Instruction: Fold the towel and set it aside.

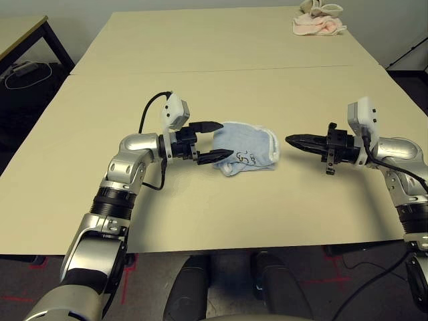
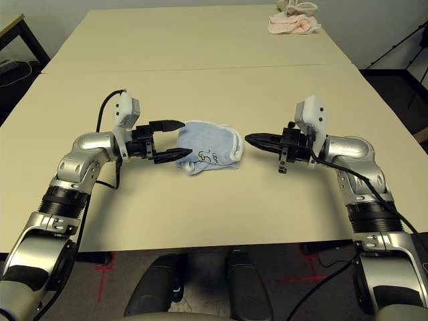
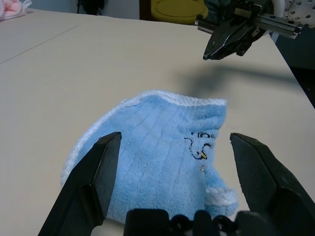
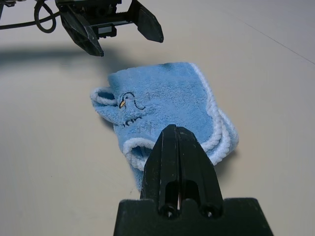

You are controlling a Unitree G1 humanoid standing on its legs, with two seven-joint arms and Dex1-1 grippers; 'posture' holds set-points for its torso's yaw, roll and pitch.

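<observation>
Your left hand [image 1: 207, 141] is open at the soft, floppy towel [image 1: 247, 148]; pinch its thick left edge. Right hand [image 1: 294, 140] is closed, empty.

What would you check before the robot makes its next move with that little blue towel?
1. Towel folded: ok, it lies bunched in layers on the table.
2. Left gripper open: ok, its fingers stand wide at the towel's edge, both above it.
3. Towel gripped by the left gripper: not ok, nothing is clamped.
4. Right gripper out of the way: ok, it is shut and apart from the towel.
5. Towel set aside: not ok, it lies between the two grippers.
6. Room to set it down: ok, bare table all around; the pink cloth sits at the far corner.
</observation>
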